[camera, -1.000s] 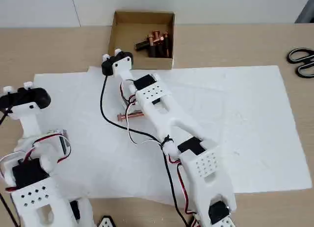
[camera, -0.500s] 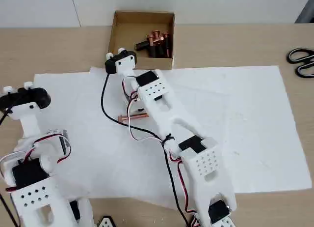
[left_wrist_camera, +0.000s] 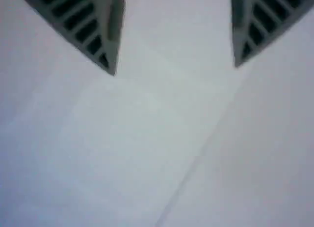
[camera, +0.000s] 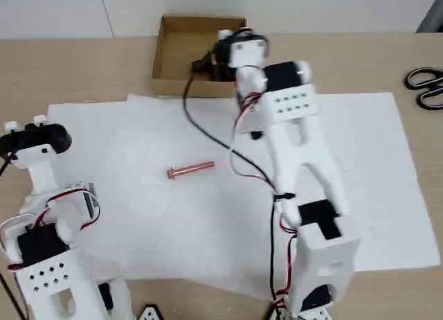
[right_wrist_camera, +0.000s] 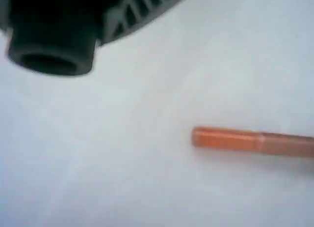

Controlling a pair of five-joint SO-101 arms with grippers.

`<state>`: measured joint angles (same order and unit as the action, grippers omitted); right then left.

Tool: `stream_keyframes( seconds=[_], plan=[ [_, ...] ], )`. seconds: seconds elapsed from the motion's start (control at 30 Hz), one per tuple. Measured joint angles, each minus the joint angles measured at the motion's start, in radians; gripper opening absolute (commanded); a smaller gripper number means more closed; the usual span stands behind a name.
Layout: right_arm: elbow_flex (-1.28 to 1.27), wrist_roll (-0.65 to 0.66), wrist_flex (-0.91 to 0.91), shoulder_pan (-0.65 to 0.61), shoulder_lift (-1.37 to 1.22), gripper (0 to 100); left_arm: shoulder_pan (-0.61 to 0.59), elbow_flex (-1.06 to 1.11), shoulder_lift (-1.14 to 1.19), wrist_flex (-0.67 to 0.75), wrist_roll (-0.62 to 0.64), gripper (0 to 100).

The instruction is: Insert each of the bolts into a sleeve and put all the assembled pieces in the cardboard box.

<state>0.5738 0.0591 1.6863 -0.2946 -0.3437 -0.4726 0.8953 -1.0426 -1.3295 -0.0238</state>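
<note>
Copper-coloured bolt (camera: 190, 170): one piece lies loose on the white paper sheet (camera: 360, 161), left of centre in the high view, head toward the left, no sleeve on it. In the right wrist view the bolt (right_wrist_camera: 250, 140) is at the lower right and cut off by the frame edge, so its far end is not seen.

Cardboard box (camera: 166, 53): upper centre of the high view, on the wooden tabletop (camera: 83, 64), just past the sheet's far edge. The right arm (camera: 291, 126) stretches from the lower centre up over the box's right half. It covers most of the assembled pieces (camera: 205, 64); only a dark end shows, and no count is possible.

Right end effector (right_wrist_camera: 59, 20): closed on a black sleeve (right_wrist_camera: 51, 52), which is carried clear of the paper at the upper left of the right wrist view. Only one ribbed grey finger (right_wrist_camera: 142, 11) is visible beside the sleeve; the other is hidden.

Left end effector (left_wrist_camera: 174, 65): spread wide, nothing between the two ribbed fingertips, blurred white paper sheet (left_wrist_camera: 147, 153) beneath. The left arm (camera: 41, 154) stands at the lower left of the high view, well apart from the bolt and the box.

Scissors (camera: 426, 84): at the right edge of the high view, on the bare tabletop, partly cut off.
</note>
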Motion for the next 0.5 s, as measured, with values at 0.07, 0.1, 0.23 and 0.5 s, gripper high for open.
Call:
stream_keyframes(
  seconds=[0.07,0.1,0.23,0.5],
  plan=[
    [0.0,0.0,0.018,0.038,0.003,0.4,0.0,0.0,0.0,0.0,0.0,15],
    [-0.005,0.0,0.023,0.055,0.003,0.4,0.0,0.0,0.0,0.0,0.0,15],
    [-0.071,0.0,0.028,0.091,0.003,0.4,0.0,0.0,0.0,0.0,0.0,15],
    [-0.167,-0.002,0.028,0.091,0.003,0.4,0.0,0.003,0.0,0.0,0.0,15]
  ],
)
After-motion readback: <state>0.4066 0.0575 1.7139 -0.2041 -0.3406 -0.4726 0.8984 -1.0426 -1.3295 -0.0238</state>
